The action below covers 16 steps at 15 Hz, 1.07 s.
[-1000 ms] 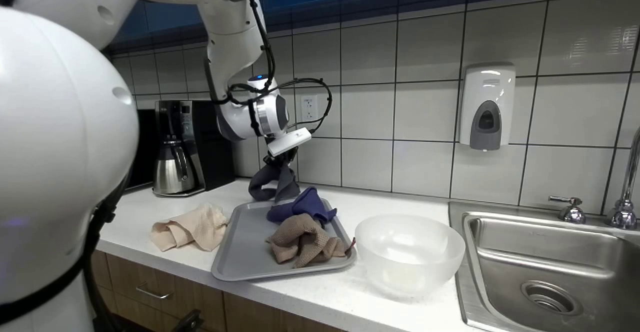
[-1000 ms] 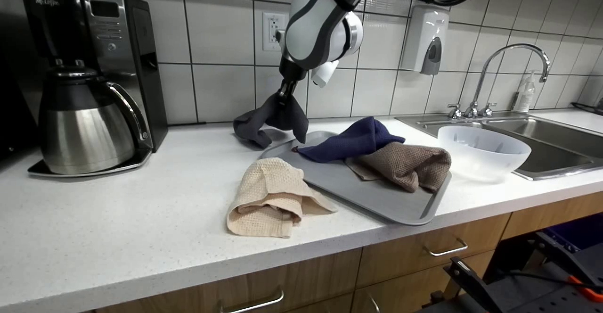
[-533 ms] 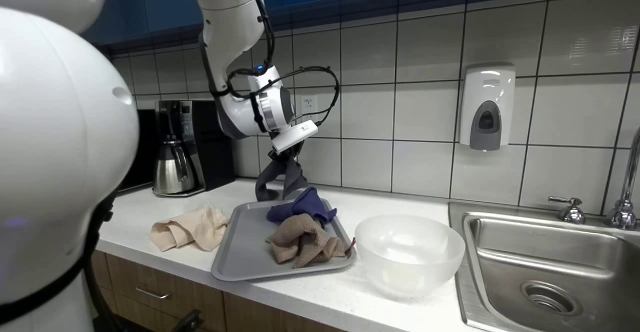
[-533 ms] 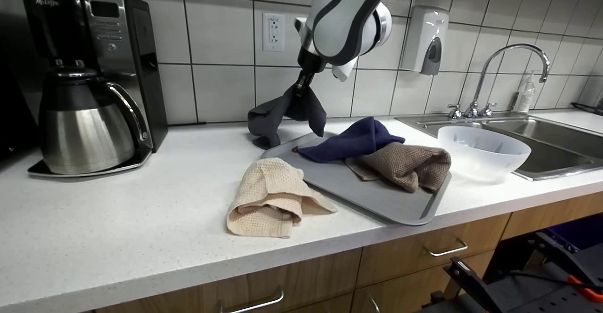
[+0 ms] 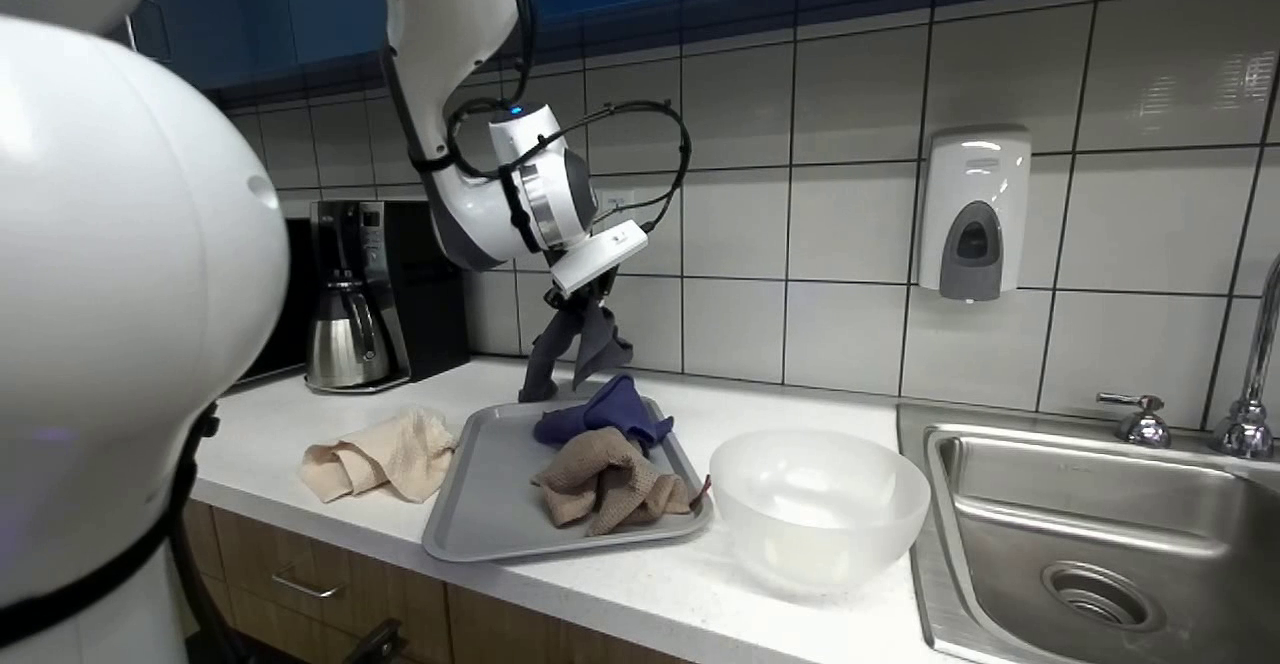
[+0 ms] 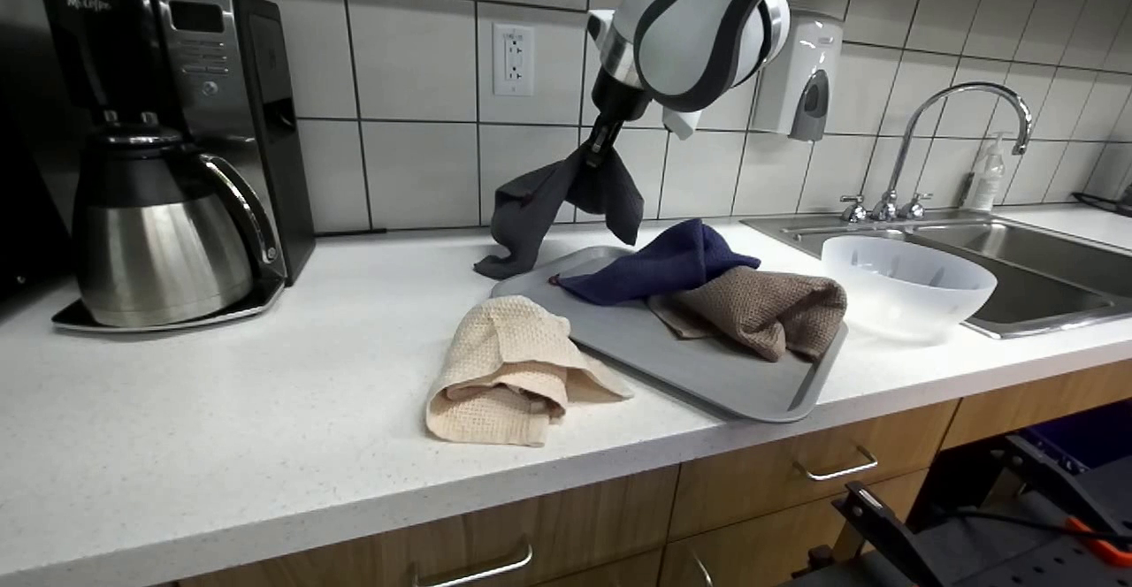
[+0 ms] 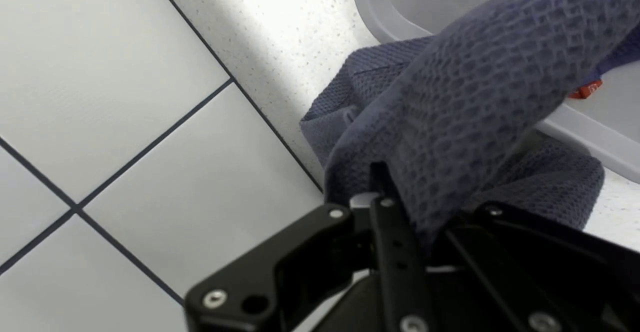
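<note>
Hanging from the gripper (image 6: 594, 156), the grey cloth (image 6: 535, 202) droops in flaps close to the wall (image 6: 416, 171), above the wall-side end of the tray (image 6: 699, 366). The jaws are pinched tight on its upper fold; whether its lowest tip touches the counter (image 6: 221, 392), I cannot tell. On the tray, the blue cloth (image 6: 663, 264) lies nearest to it, with a red tag (image 7: 586, 90) at its edge in the wrist view. The brown cloth (image 6: 765, 313) sits bunched just beside the blue one. A cream cloth (image 6: 508, 375) lies crumpled on the counter, next to the tray. Opposite, a frosted bowl (image 5: 820, 504) stands between tray and sink (image 5: 1000, 499). The coffee maker (image 6: 208, 101) is well apart, its jug (image 6: 168, 251) in place.
</note>
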Motion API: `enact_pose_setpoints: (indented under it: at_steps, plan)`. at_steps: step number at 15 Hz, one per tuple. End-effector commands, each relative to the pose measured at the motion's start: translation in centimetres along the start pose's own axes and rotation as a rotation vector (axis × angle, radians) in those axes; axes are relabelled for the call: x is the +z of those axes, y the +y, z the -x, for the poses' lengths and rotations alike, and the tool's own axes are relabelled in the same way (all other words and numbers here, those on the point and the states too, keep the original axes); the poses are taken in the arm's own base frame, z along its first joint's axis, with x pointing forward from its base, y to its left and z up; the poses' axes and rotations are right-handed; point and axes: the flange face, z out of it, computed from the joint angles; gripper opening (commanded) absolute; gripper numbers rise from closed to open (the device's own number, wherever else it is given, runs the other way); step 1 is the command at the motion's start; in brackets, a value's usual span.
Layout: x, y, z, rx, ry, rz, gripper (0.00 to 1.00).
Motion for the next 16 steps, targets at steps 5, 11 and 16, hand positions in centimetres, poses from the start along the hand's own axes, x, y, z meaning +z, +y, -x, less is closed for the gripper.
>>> enact_pose_setpoints:
  at_steps: [5,11,16]
  plan:
    - [-4.4,-1.9,1.0,-0.018,-0.028,-0.024,0.01]
    - [-7.9,-1.6,1.9,0.002,-0.06,-0.007,0.01]
    - [-10.8,-0.4,3.1,0.035,-0.074,0.039,0.01]
